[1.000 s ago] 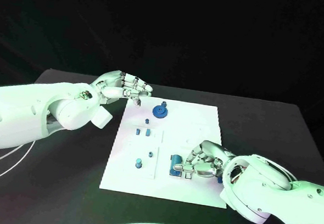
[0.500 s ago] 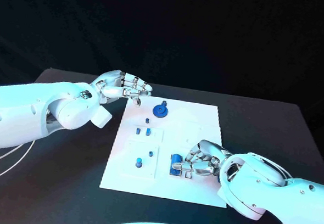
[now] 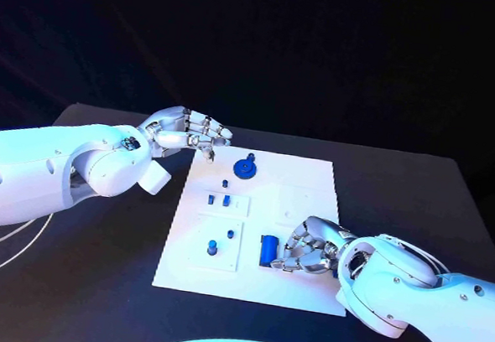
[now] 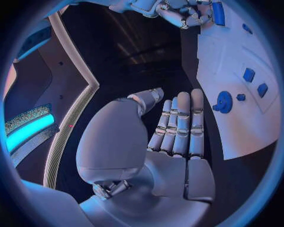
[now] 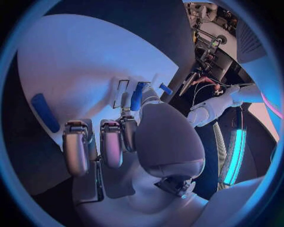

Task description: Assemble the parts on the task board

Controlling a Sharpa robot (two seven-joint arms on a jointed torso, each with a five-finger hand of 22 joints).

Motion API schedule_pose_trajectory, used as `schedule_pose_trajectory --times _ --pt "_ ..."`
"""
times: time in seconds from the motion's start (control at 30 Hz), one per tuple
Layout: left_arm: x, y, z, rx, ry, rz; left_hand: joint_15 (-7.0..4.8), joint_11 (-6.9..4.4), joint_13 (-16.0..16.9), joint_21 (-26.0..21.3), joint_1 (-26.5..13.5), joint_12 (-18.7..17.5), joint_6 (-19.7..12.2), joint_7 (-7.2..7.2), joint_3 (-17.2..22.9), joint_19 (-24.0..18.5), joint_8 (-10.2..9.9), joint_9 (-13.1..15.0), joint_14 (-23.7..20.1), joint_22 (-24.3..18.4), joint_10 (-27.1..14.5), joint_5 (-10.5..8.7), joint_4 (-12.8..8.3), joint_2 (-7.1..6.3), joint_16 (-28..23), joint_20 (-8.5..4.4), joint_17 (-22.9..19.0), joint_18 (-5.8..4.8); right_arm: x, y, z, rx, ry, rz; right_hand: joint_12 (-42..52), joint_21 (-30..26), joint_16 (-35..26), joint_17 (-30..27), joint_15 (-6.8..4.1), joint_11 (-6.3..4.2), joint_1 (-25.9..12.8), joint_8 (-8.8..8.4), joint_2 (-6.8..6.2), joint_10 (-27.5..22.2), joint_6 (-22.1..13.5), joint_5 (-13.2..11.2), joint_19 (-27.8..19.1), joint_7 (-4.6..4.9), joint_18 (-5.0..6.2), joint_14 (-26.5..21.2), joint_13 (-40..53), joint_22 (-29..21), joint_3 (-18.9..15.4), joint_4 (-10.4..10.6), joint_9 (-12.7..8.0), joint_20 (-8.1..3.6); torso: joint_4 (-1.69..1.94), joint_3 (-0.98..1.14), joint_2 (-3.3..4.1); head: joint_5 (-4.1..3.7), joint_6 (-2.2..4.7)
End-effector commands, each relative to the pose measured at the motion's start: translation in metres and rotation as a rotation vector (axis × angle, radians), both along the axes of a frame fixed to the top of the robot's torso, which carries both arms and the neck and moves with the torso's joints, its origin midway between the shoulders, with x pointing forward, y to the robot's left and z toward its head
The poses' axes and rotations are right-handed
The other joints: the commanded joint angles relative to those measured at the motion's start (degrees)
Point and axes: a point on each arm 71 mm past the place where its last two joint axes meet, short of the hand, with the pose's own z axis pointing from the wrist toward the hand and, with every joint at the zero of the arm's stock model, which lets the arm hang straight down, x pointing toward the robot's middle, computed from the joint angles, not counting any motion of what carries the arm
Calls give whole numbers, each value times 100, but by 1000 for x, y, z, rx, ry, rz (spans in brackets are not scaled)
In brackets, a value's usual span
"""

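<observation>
The white task board (image 3: 300,190) lies mid-table. A blue oblong block (image 3: 267,249) lies flat on its near part, and my right hand (image 3: 312,246) hovers over the board just right of it with fingers bent, holding nothing. In the right wrist view the block (image 5: 44,112) lies apart from the fingertips (image 5: 77,146). A round blue part (image 3: 245,169) sits at the board's far end, with small blue parts (image 3: 228,201) in the middle and a blue peg (image 3: 212,249) near the front left. My left hand (image 3: 188,134) hovers by the far left corner, fingers partly open and empty.
The black table (image 3: 415,200) surrounds the board on all sides. In the left wrist view the board (image 4: 236,127) carries the round part (image 4: 224,101) and two square pieces (image 4: 248,74), with my right hand (image 4: 177,12) beyond them.
My right hand has drawn slightly right; the block now lies uncovered. The left hand has stayed still.
</observation>
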Motion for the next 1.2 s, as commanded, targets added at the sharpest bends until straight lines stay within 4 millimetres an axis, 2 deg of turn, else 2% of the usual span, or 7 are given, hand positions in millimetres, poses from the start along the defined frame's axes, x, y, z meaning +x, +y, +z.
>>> schedule_pose_trajectory --times 0.03,0.27,0.43,0.57,0.67,0.93,1.2 --pt "-1 -2 1 -12 2 -14 -7 0 2 -39 -24 24 -45 55 22 4 24 4 -53 -8 -38 23 24 41 22 20 3 86 0 1 1 -11 -28 14 25 28 29 1218 -22 -42 33 -21 25 174 33 -12 532 -25 -41 537 842 1456 46 9 -11 -42 1 6 5 0 8" --pt "0 -2 1 -12 2 -15 -7 -1 2 -43 -20 30 -45 55 28 8 28 4 -55 -11 -39 24 27 50 25 19 2 86 -1 0 4 16 -52 4 7 3 23 1206 -18 -35 -42 -29 33 169 38 -3 525 -15 -36 535 834 1450 38 31 -23 -41 -4 3 -2 -4 24" --pt "0 -3 1 -13 1 -16 -7 -1 2 -43 -20 30 -45 55 28 8 28 4 -55 -11 -39 24 27 50 25 19 2 86 -1 -9 11 70 -87 -25 -42 -42 12 1181 -4 -16 -138 -77 1 150 -23 63 512 11 -27 529 813 1438 24 24 -55 -33 -3 1 -5 -21 42" --pt "0 -3 1 -14 -1 -14 -7 -1 2 -43 -20 30 -45 55 28 8 28 4 -55 -11 -39 24 27 50 25 19 2 86 2 -26 21 107 -122 -64 -73 -74 6 1169 5 -3 -144 -101 -18 136 -58 80 503 26 -21 527 799 1429 27 19 -68 -27 -10 2 -9 -59 55" --pt "0 -3 1 -16 -4 -11 -7 0 1 -49 -20 37 -48 55 31 12 33 4 -57 -16 -43 23 33 53 27 19 1 86 6 -45 27 109 -146 -98 -78 -77 7 1172 52 58 -85 -229 -82 126 -246 105 502 102 -21 527 803 1429 61 5 -125 4 -21 -3 -11 -111 65" --pt "1 -3 1 -18 -7 -10 -5 1 1 -55 -31 42 -52 56 24 15 36 4 -59 -20 -47 18 41 43 30 20 1 85 7 -88 29 38 -173 -150 -100 -69 8 1176 95 103 119 -323 -158 111 -303 52 503 151 -23 528 800 1431 138 -11 -174 47 -25 5 -4 -228 60" --pt "1 -5 1 -20 -7 -12 -5 1 1 -55 -31 42 -52 56 24 15 36 4 -59 -20 -47 18 41 43 30 20 1 85 -2 -106 20 -35 -154 -156 -85 -21 15 1193 100 105 132 -323 -160 118 -265 10 517 150 -32 531 809 1443 149 3 -179 54 -25 6 -4 -276 49"
